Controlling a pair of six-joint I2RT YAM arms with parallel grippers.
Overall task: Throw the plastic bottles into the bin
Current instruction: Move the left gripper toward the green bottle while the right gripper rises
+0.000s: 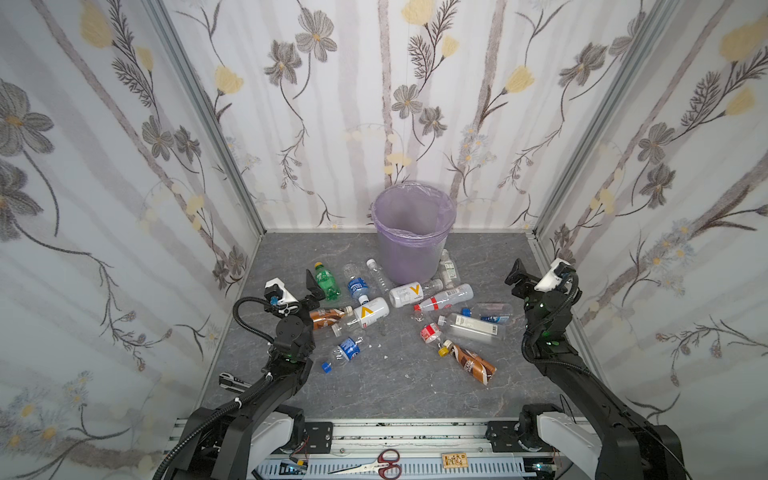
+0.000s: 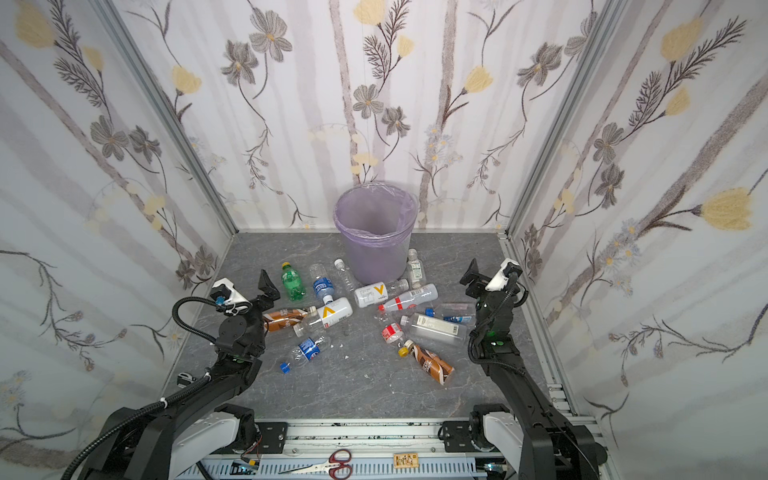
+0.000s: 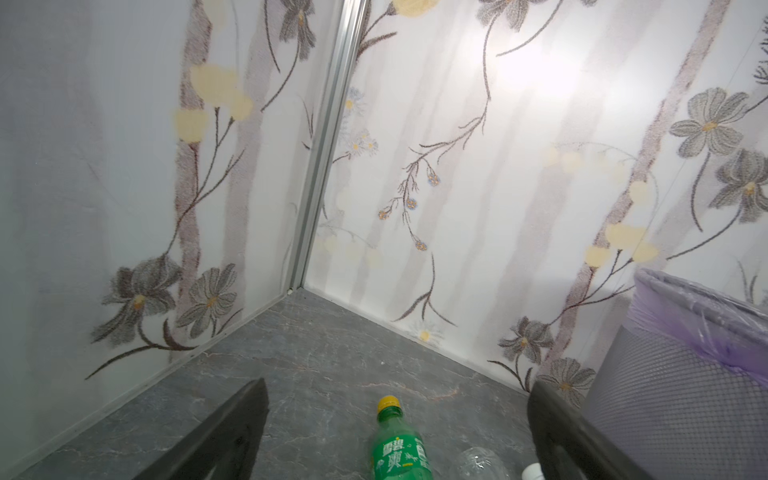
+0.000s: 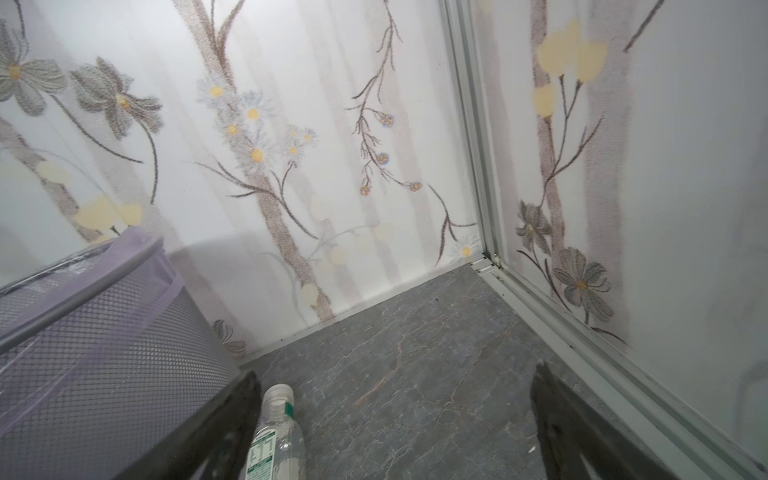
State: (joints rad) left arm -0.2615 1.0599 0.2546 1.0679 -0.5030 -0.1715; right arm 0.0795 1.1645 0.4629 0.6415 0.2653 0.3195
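Nearest the camera, on the front rail [image 1: 415, 432], red-handled scissors [image 1: 384, 462] are lying, and they look to be no part of the job. Beyond them both arms are reaching over the grey worktop [image 1: 374, 395] empty. The left gripper [image 1: 314, 286] is holding its jaws wide apart just beside the green bottle [image 3: 399, 451]. The right gripper [image 1: 516, 277] is gaping likewise off to the right of the pile, with nothing between its jaws.

By my reading the task is not yet begun. Roughly fifteen plastic bottles [image 1: 446, 300] are lying scattered on the worktop between the arms. The bin [image 1: 413, 249], standing at the far wall, is showing only its lilac liner as far as its inside can be seen, so every bottle is waiting to go in.

As for writing, the brown-wrapped bottle [image 1: 471, 362] in front is carrying lettering too small to read. The nearer white bottle [image 1: 371, 312] and the farther white bottle [image 1: 409, 294] are each showing an orange V. In the left wrist view the green bottle's label is showing white Chinese characters. Beside the bin, the clear bottle [image 4: 276, 449] is wearing a green-and-white panel of fine print that is illegible.
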